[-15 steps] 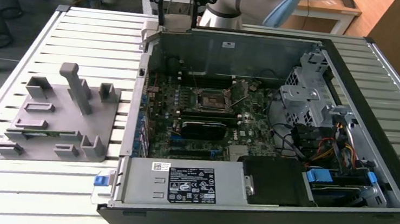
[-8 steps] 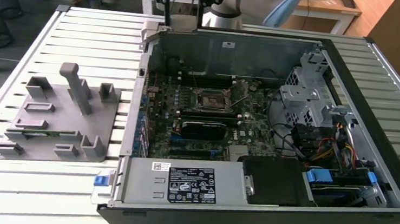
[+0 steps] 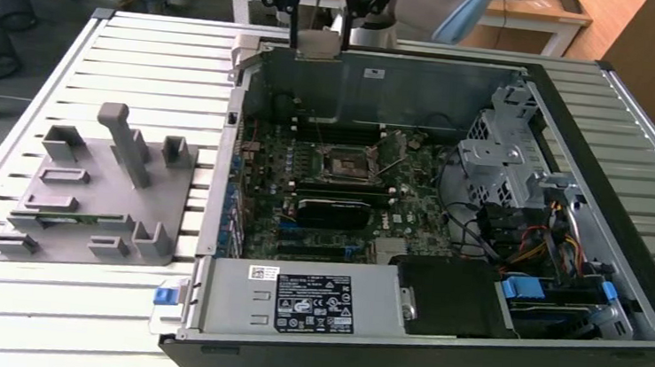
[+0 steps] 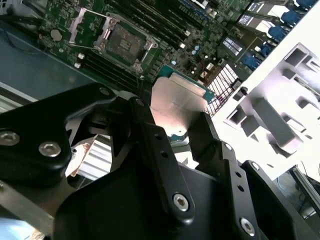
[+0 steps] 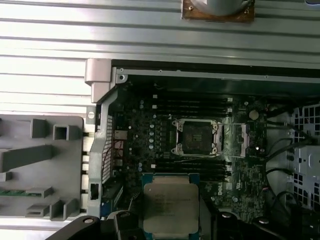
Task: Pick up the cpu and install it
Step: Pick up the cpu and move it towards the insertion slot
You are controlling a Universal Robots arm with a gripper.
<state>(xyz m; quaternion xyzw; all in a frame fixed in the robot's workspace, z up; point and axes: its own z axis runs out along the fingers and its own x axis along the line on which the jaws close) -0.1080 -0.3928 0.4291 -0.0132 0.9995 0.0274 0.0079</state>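
While the pincer (image 4: 172,120) hangs over the rim of the open computer case (image 3: 432,81), its black fingers (image 4: 150,135) pinch the cpu (image 4: 177,97) by opposite edges. Beyond the pincer's tips, well apart from the chip, lies the motherboard socket (image 5: 196,137); a grey fixture (image 3: 102,190) sits outside the case.

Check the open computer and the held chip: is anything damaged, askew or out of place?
Nothing stands out. The claw holds the cpu by its edges; the socket sits open and empty, its cover swung aside.
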